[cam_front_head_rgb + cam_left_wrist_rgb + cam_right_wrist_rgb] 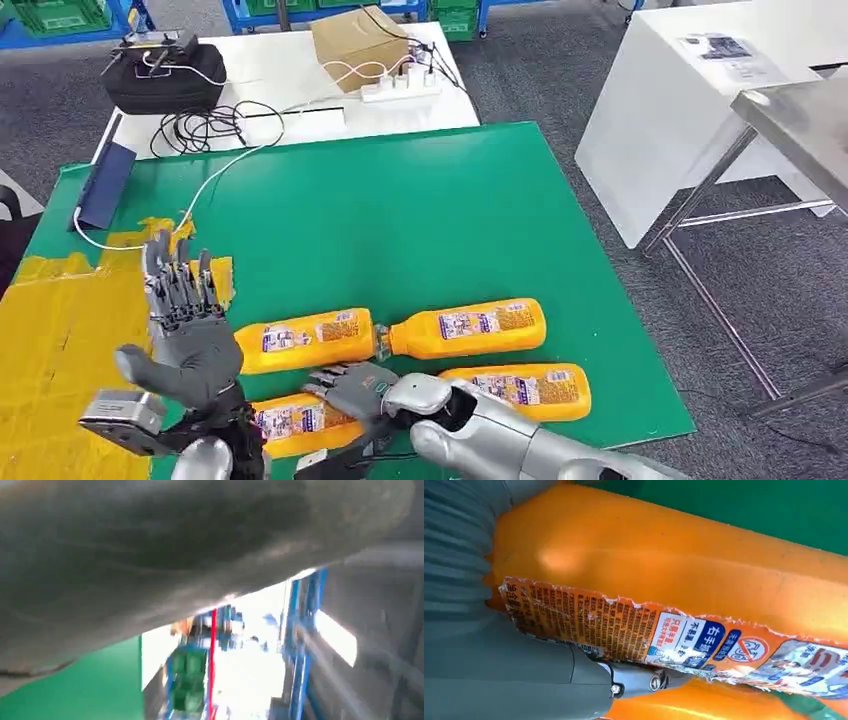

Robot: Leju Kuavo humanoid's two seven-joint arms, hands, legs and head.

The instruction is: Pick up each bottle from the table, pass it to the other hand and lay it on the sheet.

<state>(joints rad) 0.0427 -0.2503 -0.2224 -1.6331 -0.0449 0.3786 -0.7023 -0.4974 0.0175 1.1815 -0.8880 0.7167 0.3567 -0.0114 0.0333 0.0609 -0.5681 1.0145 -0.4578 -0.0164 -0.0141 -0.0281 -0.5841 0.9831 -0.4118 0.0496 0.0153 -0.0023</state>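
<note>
A: Presently, what stands at the surface's left edge?

B: The left hand point(185, 330), raised with fingers spread and holding nothing, above the yellow sheet point(60, 330).

A: And toward the near edge?

B: The right hand point(355, 390) lies over the nearest bottle point(300, 420); whether it grips, I cannot tell. I advise closing around the mid-body before lifting, clear of the neighbouring bottles point(400, 338).

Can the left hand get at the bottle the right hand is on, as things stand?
Probably yes. The left hand is raised with fingers spread, well above the nearest bottle, whose near end lies bare; the right hand covers only its other end.
</note>
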